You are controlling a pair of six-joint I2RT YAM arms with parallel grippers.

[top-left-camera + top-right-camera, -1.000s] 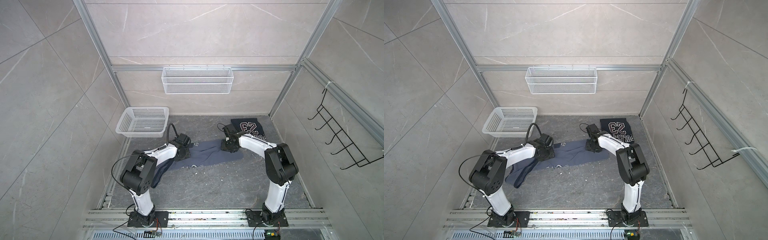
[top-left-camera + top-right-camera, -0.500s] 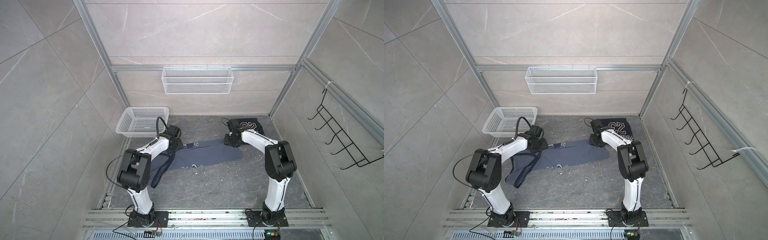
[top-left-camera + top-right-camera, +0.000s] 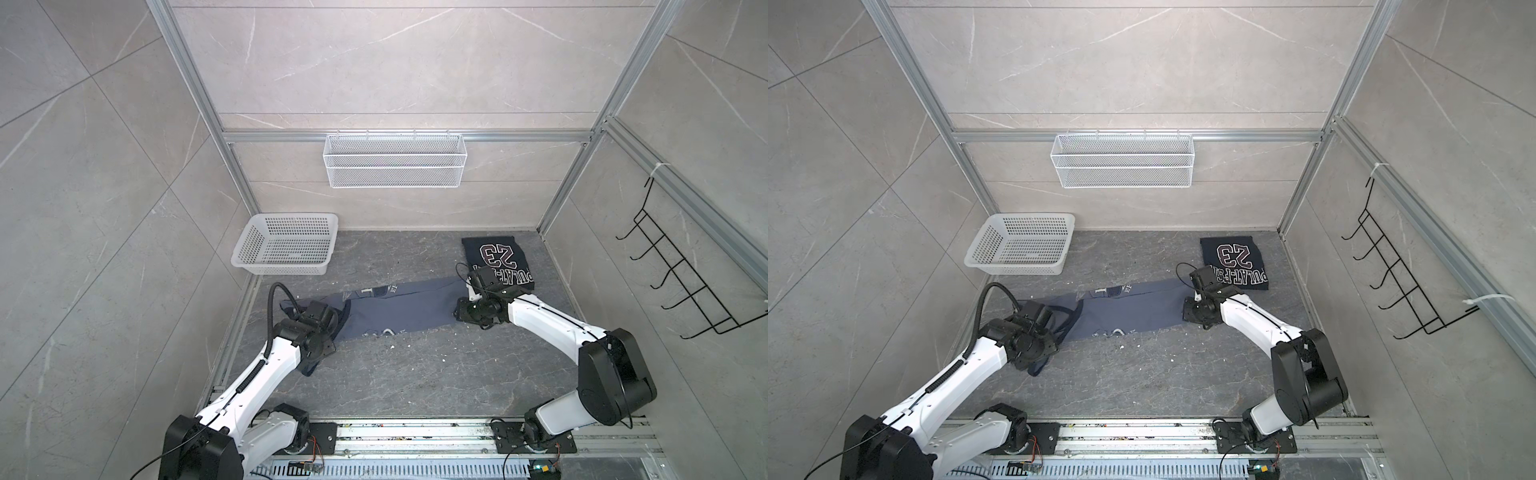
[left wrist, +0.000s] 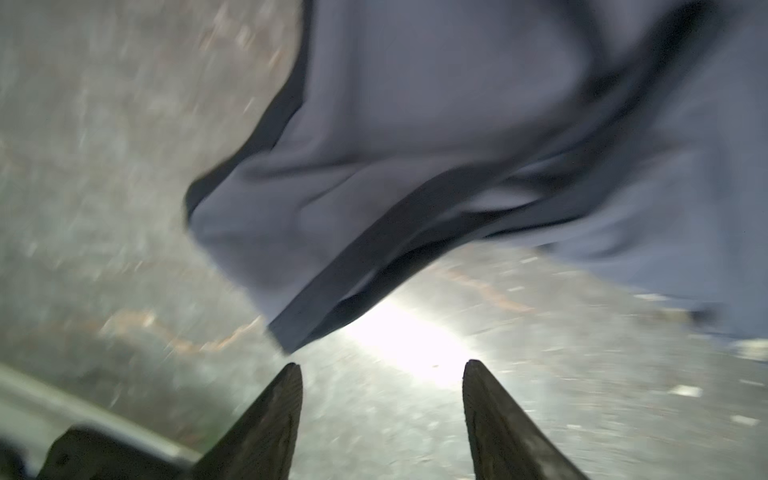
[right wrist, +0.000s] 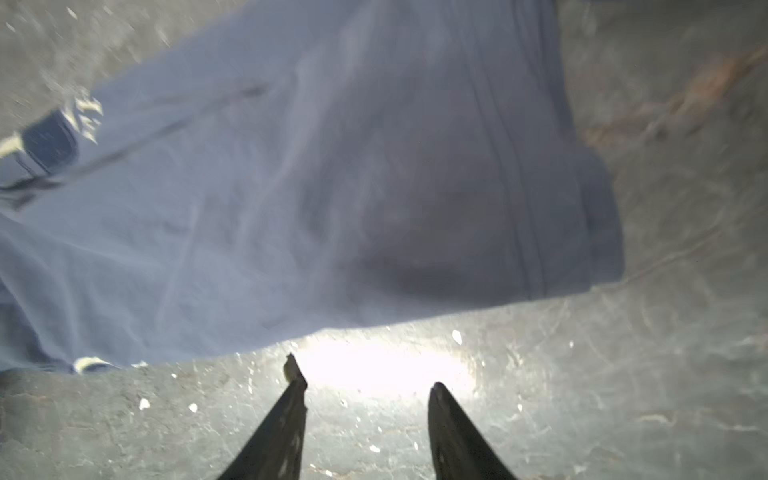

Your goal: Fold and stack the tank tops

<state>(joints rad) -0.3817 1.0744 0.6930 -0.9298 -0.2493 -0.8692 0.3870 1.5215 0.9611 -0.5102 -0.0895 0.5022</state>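
Observation:
The slate blue-grey tank top (image 3: 399, 307) (image 3: 1129, 309) lies on the floor as a long strip, with white lettering along its far and near edges. My left gripper (image 3: 328, 332) (image 3: 1050, 332) hangs over its strap end. It is open in the left wrist view (image 4: 382, 363), just short of a dark-trimmed strap (image 4: 332, 286), with bare floor between the fingers. My right gripper (image 3: 461, 318) (image 3: 1190, 313) sits at the hem end, open (image 5: 363, 372) and empty beside the cloth (image 5: 332, 187). The navy tank top (image 3: 498, 262) (image 3: 1235, 262) with the "23" print lies folded at the back right.
A white perforated basket (image 3: 286, 245) (image 3: 1021, 245) stands at the back left. A wire shelf (image 3: 395, 162) hangs on the back wall and a black hook rack (image 3: 685, 282) on the right wall. White crumbs dot the floor near the blue-grey top.
Both grippers have drawn back from the far edge of the blue-grey top to its near edge. The left jaws now stand a little wider.

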